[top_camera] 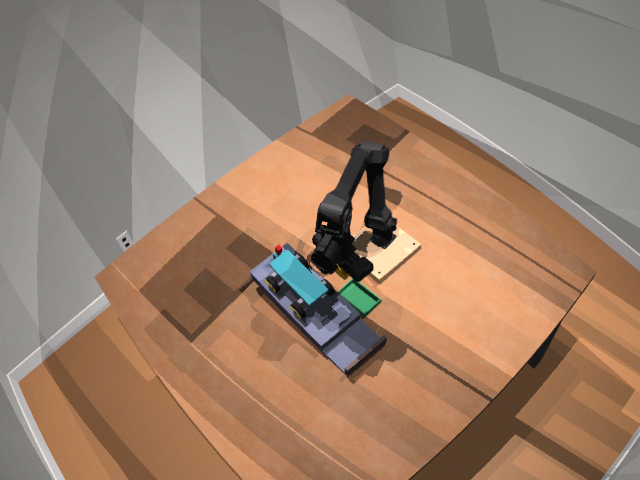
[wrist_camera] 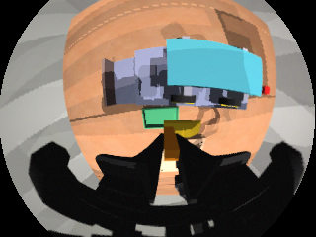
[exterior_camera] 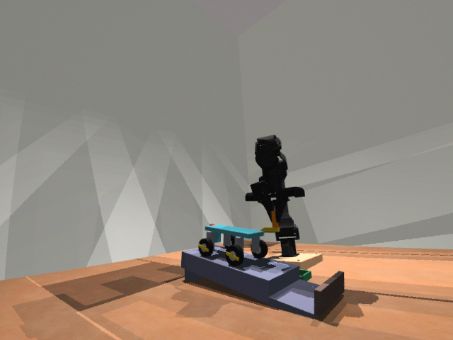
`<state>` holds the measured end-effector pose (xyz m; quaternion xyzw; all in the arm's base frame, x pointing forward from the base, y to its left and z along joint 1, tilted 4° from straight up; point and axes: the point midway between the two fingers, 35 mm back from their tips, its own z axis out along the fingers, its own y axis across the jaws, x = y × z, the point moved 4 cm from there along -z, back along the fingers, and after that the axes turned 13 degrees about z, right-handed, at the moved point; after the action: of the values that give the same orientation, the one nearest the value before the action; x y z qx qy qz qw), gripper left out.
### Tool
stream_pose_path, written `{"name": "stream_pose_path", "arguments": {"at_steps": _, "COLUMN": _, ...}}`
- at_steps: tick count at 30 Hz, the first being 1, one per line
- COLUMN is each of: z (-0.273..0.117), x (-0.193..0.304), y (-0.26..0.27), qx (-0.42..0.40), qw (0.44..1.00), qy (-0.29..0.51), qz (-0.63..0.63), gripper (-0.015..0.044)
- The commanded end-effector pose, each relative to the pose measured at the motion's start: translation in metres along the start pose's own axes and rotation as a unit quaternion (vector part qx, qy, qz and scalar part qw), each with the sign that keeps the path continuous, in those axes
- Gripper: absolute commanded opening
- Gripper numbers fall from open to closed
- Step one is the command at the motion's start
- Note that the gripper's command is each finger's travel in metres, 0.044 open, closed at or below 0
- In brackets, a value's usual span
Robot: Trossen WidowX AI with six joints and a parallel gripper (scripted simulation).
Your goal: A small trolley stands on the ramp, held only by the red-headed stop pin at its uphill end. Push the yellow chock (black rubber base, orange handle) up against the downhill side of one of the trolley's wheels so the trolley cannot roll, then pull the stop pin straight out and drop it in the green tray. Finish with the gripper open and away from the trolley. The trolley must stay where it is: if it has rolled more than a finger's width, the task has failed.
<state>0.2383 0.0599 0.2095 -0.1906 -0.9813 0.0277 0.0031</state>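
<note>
My gripper [exterior_camera: 273,215] [wrist_camera: 169,136] is shut on the orange handle of the yellow chock [exterior_camera: 270,229] [wrist_camera: 189,129] [top_camera: 342,271]. It holds the chock in the air beside the ramp, on the arm's side; the black base is not visible. The trolley [top_camera: 298,276] [exterior_camera: 233,230] [wrist_camera: 212,64] with its teal deck stands on the grey-blue ramp [top_camera: 323,338] [exterior_camera: 252,283] [wrist_camera: 143,89]. The stop pin's red head [top_camera: 278,249] [exterior_camera: 211,224] [wrist_camera: 267,90] shows at the trolley's uphill end. The green tray [top_camera: 360,298] [exterior_camera: 305,274] [wrist_camera: 160,118] sits beside the ramp; no pin shows in it.
A brown end wall [top_camera: 366,354] [exterior_camera: 329,292] [wrist_camera: 108,81] closes the ramp's low end. The arm's pale base board [top_camera: 382,271] [exterior_camera: 311,258] lies behind the green tray. The trolley's deck and wheels rise close to the held chock.
</note>
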Motion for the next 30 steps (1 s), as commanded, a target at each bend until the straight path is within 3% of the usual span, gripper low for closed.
{"name": "stream_pose_path", "arguments": {"at_steps": 1, "z": 0.003, "x": -0.001, "y": 0.017, "qx": 0.000, "qw": 1.000, "qy": 0.005, "qz": 0.000, "gripper": 0.0000}}
{"name": "stream_pose_path", "arguments": {"at_steps": 14, "z": 0.010, "x": 0.000, "y": 0.072, "qx": -0.002, "qw": 1.000, "qy": 0.005, "qz": 0.000, "gripper": 0.0000}}
{"name": "stream_pose_path", "arguments": {"at_steps": 30, "z": 0.013, "x": -0.009, "y": 0.087, "qx": 0.049, "qw": 0.999, "qy": -0.008, "qz": 0.000, "gripper": 0.0000}}
